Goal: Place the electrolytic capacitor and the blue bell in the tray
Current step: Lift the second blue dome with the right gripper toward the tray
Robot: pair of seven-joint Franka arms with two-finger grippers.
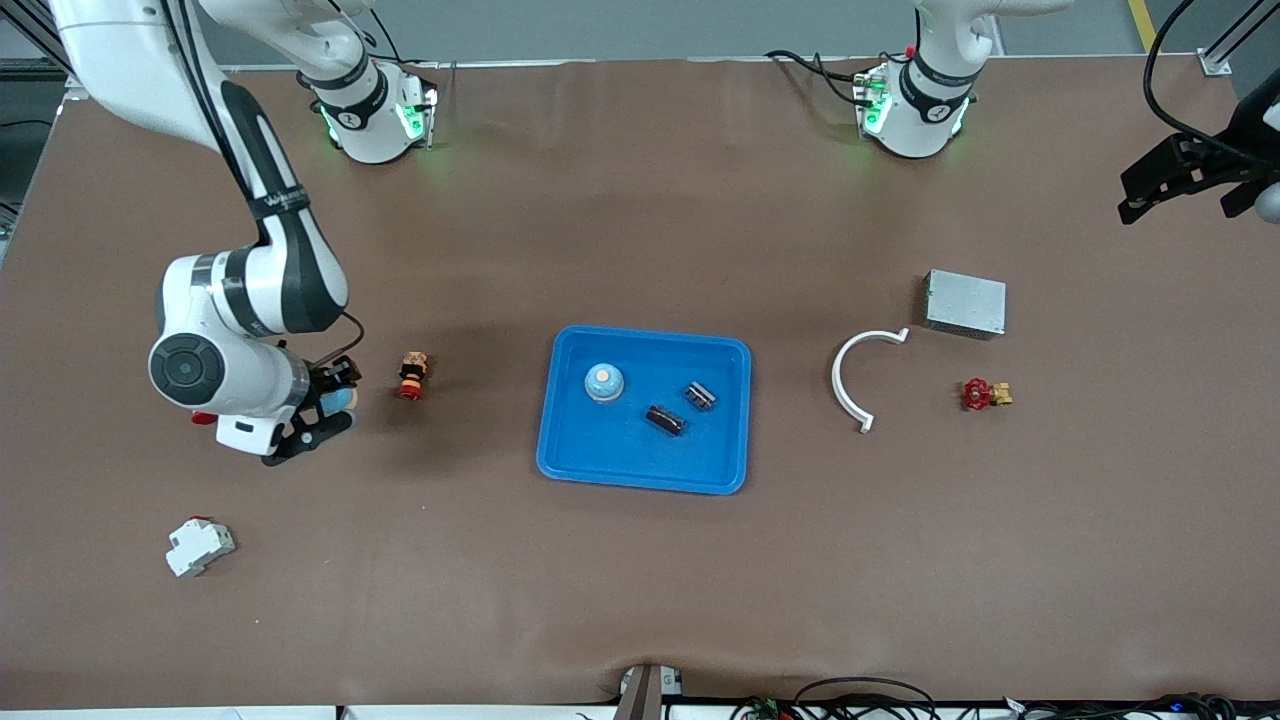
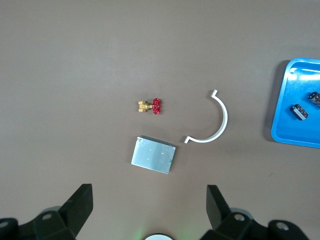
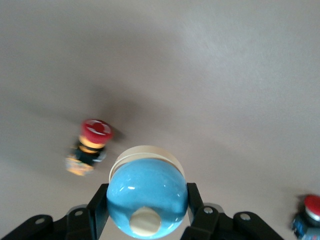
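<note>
The bright-blue tray [image 1: 620, 455] lies mid-table and holds a blue bell [image 1: 604, 381] and two dark electrolytic capacitors [image 1: 665, 419] [image 1: 700, 395]. My right gripper [image 1: 328, 405] is shut on a second blue bell [image 3: 147, 197] low over the table toward the right arm's end, beside a red-capped button. This bell shows as a blue patch in the front view [image 1: 343, 400]. My left gripper [image 1: 1190, 175] is open and empty, high over the left arm's end of the table. Its wrist view shows its gripper [image 2: 150, 205], the tray's edge [image 2: 287, 135] and both capacitors [image 2: 300, 111] [image 2: 314, 97].
A red-capped button [image 1: 411, 375] lies between my right gripper and the tray. A white breaker [image 1: 198, 546] lies nearer the front camera. Toward the left arm's end are a white curved piece [image 1: 850, 385], a grey metal box [image 1: 964, 303] and a red valve [image 1: 984, 394].
</note>
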